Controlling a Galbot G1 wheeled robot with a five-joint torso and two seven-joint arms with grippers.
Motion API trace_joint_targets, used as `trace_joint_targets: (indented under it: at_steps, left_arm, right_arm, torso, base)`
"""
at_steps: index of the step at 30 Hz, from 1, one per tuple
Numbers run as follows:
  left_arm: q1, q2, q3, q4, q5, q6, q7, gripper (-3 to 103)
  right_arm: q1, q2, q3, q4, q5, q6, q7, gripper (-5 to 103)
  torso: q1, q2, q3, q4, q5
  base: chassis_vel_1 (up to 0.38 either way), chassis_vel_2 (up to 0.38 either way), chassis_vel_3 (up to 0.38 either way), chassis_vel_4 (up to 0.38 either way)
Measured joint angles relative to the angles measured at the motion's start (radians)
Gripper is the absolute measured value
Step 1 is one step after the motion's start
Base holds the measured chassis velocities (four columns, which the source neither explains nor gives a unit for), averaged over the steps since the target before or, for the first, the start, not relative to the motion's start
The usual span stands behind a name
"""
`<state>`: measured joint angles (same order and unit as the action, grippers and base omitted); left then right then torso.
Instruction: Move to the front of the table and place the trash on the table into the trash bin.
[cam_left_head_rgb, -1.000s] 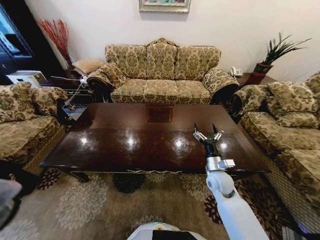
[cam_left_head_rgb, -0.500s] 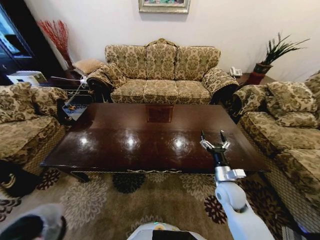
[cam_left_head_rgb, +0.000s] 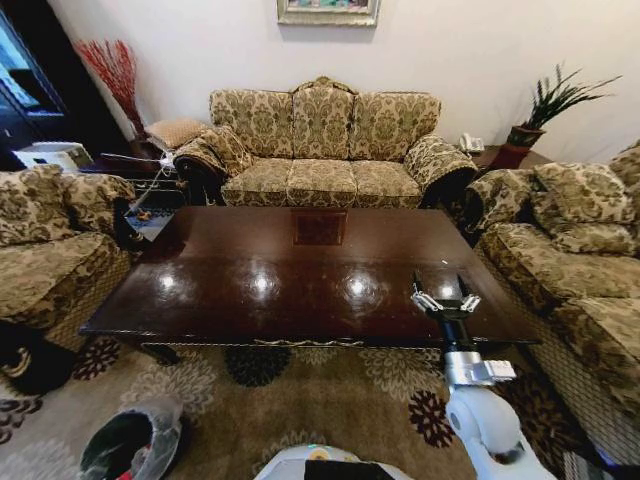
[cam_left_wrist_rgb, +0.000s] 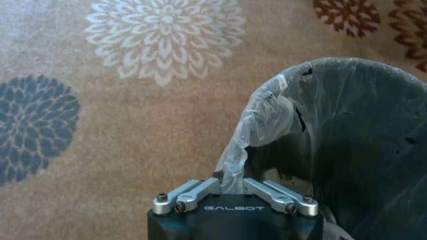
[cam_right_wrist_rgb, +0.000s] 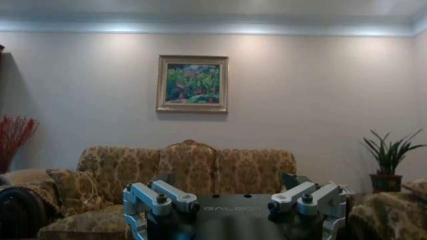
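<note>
Trash bin (cam_left_head_rgb: 130, 447) now in view lower left, left pincer (cam_left_wrist_rgb: 235, 196) pinching liner rim; right pincer (cam_left_head_rgb: 445, 300) retreats wide open, empty; small white piece still on table.

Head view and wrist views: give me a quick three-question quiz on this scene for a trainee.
1. True or false: the right end effector is open above the table.
2. The trash bin is: A, low on the robot's left, off the table; B, on the table; C, on the sofa.
3. Fill in: the left end effector is shut on the bin's ___.
Key: 1 true; 2 A; 3 liner rim.
</note>
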<state>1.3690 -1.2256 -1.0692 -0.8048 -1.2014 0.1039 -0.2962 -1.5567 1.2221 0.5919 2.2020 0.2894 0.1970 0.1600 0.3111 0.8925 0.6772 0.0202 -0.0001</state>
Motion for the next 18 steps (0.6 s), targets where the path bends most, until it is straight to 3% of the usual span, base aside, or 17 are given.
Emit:
trace_joint_targets:
  at_steps: [6,12,15,18]
  left_arm:
    - [-0.023,-0.001,0.010,0.041,0.034,-0.010,0.016,0]
    - [-0.020,-0.007,0.012,0.046,0.099,-0.013,0.082,1]
    - [-0.009,-0.011,0.008,0.032,0.132,-0.010,0.112,10]
    - [0.012,-0.015,-0.009,0.009,0.139,-0.002,0.127,26]
  right_arm:
    - [0.001,0.009,-0.001,0.000,0.000,-0.004,0.006,100]
    - [0.008,0.012,-0.003,-0.013,0.010,-0.006,0.014,100]
    - [0.009,0.011,0.002,-0.021,0.020,-0.006,0.015,100]
    - [0.010,0.007,0.012,-0.034,0.042,-0.001,0.014,100]
  torso:
    - [0.000,0.000,0.000,0.0000,0.0000]
    - [0.000,0.000,0.000,-0.0001,0.0006]
    - [0.000,0.000,0.000,0.0001,0.0001]
    - [0.000,0.000,0.000,0.0003,0.0002]
  base:
    - [0.000,0.000,0.000,0.000]
    - [0.000,0.000,0.000,0.000]
    - [0.000,0.000,0.000,0.000]
    - [0.000,0.000,0.000,0.000]
